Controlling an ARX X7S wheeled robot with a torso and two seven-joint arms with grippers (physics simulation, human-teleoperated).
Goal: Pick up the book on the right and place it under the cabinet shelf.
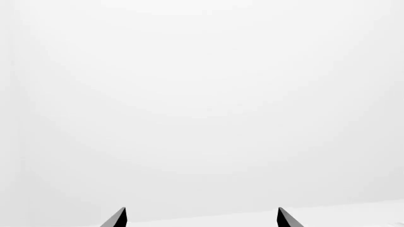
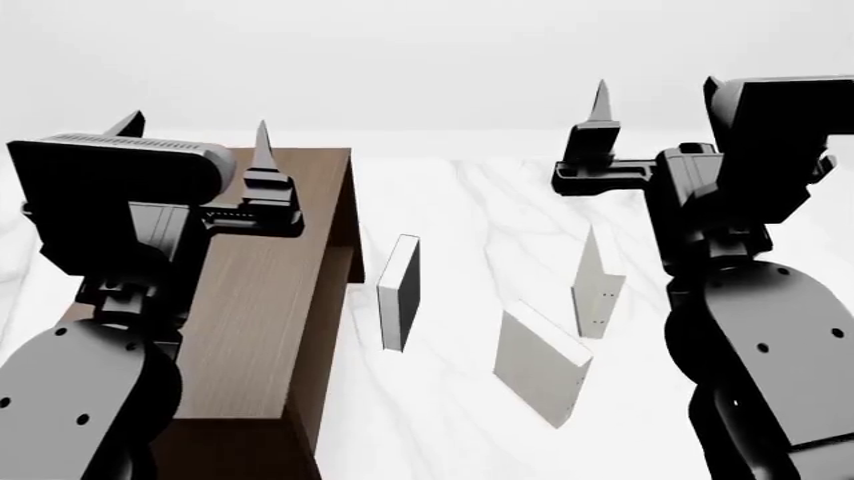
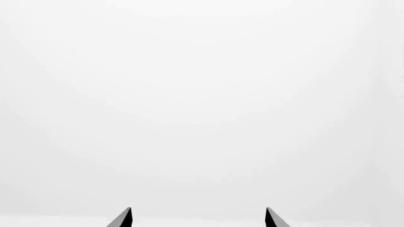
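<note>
The book [image 2: 594, 285], a thin bright-white slab with two tiny dark dots, stands upright on the white marble table, furthest right of three books. The cabinet shelf [image 2: 267, 330] is a long dark-brown wood-grain box at the left; its recessed side faces the books. My left gripper [image 2: 194, 135] is raised above the cabinet's far end, open and empty. My right gripper [image 2: 663, 100] is held high behind and above the book, well apart from it, one finger hidden by the arm. In the wrist views the left gripper [image 1: 202, 217] and right gripper [image 3: 198, 217] show spread fingertips against blank white.
A white book with a dark grey face [image 2: 398, 290] stands upright close beside the cabinet. A duller grey-beige blocky book [image 2: 541, 362] leans in front of the bright-white one. The marble tabletop [image 2: 441, 420] stretches between them. My right forearm [image 2: 767, 350] fills the right edge.
</note>
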